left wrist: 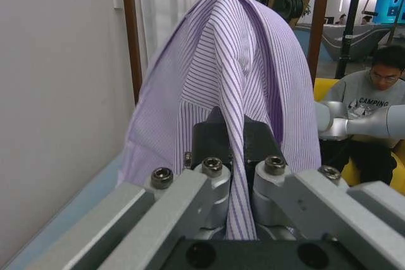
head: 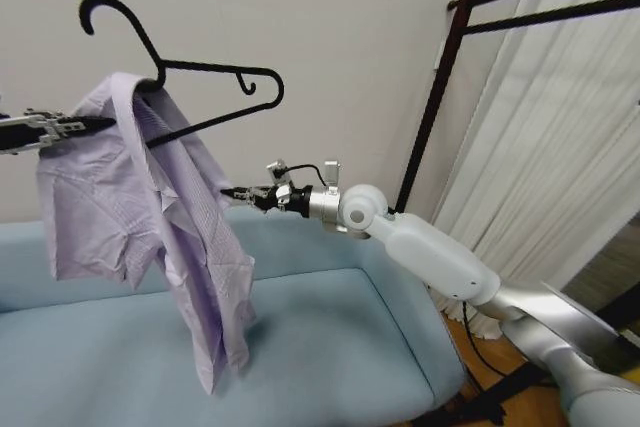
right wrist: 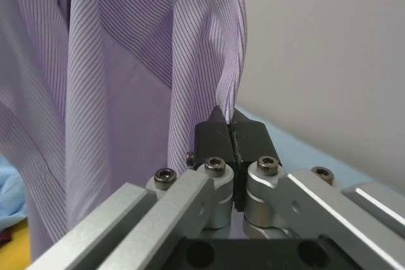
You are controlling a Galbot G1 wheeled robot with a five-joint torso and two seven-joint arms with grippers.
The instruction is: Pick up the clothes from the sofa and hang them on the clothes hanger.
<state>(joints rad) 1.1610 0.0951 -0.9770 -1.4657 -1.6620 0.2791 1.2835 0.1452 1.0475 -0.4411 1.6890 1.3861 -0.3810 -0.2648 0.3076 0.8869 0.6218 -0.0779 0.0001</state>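
Shirt point(head: 100, 197) drapes over black hanger point(head: 210, 68), between both grippers. Left gripper point(head: 78, 127) is clamped on its shoulder fabric; right gripper point(head: 230, 191) pinches its front edge tightly.

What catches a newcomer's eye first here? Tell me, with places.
A lilac striped shirt hangs draped over a black hanger, held up above the pale blue sofa. The left hand pinches it near the shoulder at the head view's left; the right hand pinches its front edge mid-frame.

Head camera overlooks sofa point(head: 330, 337) and shirt point(head: 130, 197); both wrist cameras face shirt closely.
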